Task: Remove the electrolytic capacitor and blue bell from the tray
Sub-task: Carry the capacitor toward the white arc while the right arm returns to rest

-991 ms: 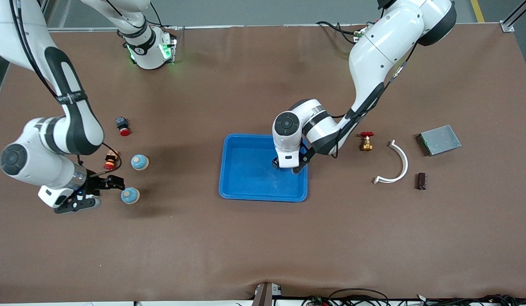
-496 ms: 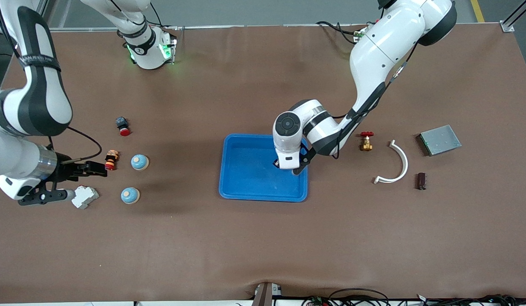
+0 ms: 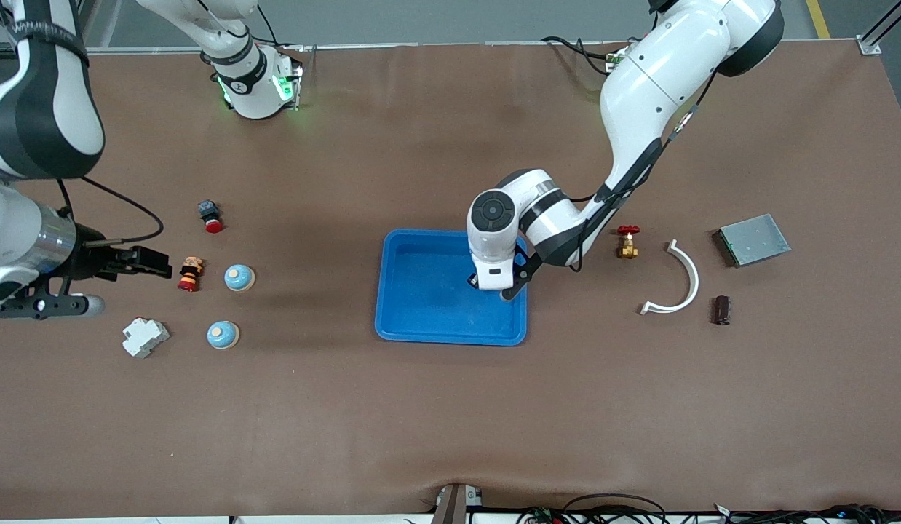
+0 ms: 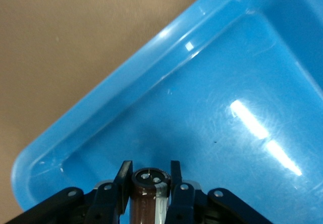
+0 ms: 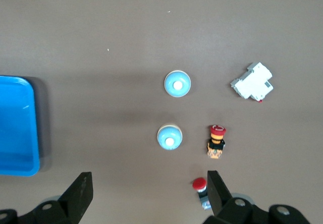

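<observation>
The blue tray (image 3: 421,320) lies mid-table. My left gripper (image 3: 487,285) is low inside it, at the edge toward the left arm's end. In the left wrist view the left gripper (image 4: 149,171) is shut on a brown capacitor (image 4: 149,193) with a grey stripe, over the tray floor (image 4: 227,133). Two blue bells (image 3: 239,277) (image 3: 223,334) stand toward the right arm's end. My right gripper (image 3: 156,262) hangs open and empty above the table beside them. The right wrist view shows both bells (image 5: 170,136) (image 5: 177,84) past the right gripper (image 5: 149,193).
Near the bells are a white breaker (image 3: 145,337), a red-and-yellow button (image 3: 190,274) and a red-capped black button (image 3: 209,215). Toward the left arm's end lie a brass valve (image 3: 627,242), a white curved strip (image 3: 676,280), a grey metal box (image 3: 753,239) and a second dark capacitor (image 3: 723,309).
My right arm has risen and drawn away from the nearer bell toward its end of the table, uncovering the white breaker. The left gripper has stayed in the tray.
</observation>
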`<state>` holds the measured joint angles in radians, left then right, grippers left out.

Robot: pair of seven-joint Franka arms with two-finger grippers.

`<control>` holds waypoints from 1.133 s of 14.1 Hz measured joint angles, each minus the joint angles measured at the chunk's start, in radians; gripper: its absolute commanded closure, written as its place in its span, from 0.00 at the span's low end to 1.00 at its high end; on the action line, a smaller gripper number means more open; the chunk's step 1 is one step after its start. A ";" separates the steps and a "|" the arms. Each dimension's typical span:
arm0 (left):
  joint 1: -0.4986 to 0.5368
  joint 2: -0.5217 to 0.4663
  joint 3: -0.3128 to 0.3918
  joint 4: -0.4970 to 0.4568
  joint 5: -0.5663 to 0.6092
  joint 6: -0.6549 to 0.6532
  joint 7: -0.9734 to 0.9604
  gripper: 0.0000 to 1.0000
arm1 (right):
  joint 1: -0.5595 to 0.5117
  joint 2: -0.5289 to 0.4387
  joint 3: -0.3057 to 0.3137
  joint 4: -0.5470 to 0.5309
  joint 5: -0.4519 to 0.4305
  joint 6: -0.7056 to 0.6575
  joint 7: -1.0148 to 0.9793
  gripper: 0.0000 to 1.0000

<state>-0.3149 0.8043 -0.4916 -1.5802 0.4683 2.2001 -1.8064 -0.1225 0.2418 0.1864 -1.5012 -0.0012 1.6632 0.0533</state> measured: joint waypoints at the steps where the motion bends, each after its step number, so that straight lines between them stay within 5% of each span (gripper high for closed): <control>1: 0.000 -0.011 -0.002 0.011 0.000 -0.034 0.023 1.00 | 0.002 -0.019 0.000 0.000 0.000 -0.014 0.007 0.00; 5: 0.006 -0.079 -0.008 0.039 0.000 -0.133 0.154 1.00 | 0.022 -0.065 -0.015 0.000 0.000 -0.036 0.015 0.00; 8: 0.067 -0.148 -0.028 0.025 0.000 -0.205 0.387 1.00 | 0.090 -0.078 -0.095 0.000 0.000 -0.039 0.016 0.00; 16: 0.565 -0.324 -0.249 -0.234 0.000 -0.239 0.985 1.00 | 0.115 -0.117 -0.183 0.000 0.001 -0.056 0.015 0.00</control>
<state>0.2501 0.4799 -0.7401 -1.8139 0.4680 1.9608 -0.8214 -0.0077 0.1246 0.0036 -1.5013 -0.0005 1.6073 0.0686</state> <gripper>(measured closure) 0.656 0.000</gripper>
